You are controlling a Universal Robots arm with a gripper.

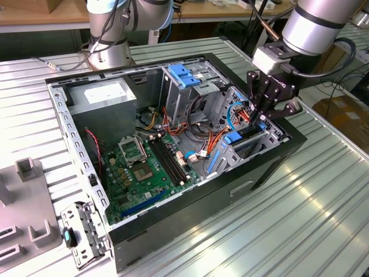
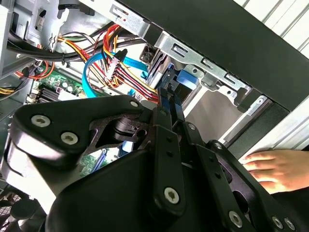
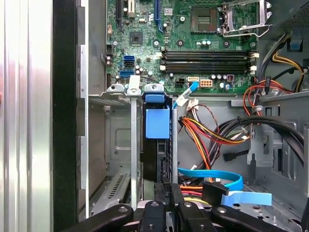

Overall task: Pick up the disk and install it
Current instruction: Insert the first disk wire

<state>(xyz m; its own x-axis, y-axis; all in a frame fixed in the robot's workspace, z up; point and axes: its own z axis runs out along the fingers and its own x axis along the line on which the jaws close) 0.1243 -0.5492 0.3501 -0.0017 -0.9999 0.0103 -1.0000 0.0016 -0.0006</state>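
Pincer (image 1: 260, 120) clenched on disk (image 3: 157, 145), disk upright in PC case (image 1: 271, 164) drive bay, hand (image 2: 270, 166) nr case

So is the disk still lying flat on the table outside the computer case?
No. In the first wrist view the disk stands on edge inside the case's drive bay, with the gripper at its near end.

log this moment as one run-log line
gripper: black, shut on disk | disk: black hard drive with blue rails, edge-on in drive bay | case: open black computer case | hand: resting outside case
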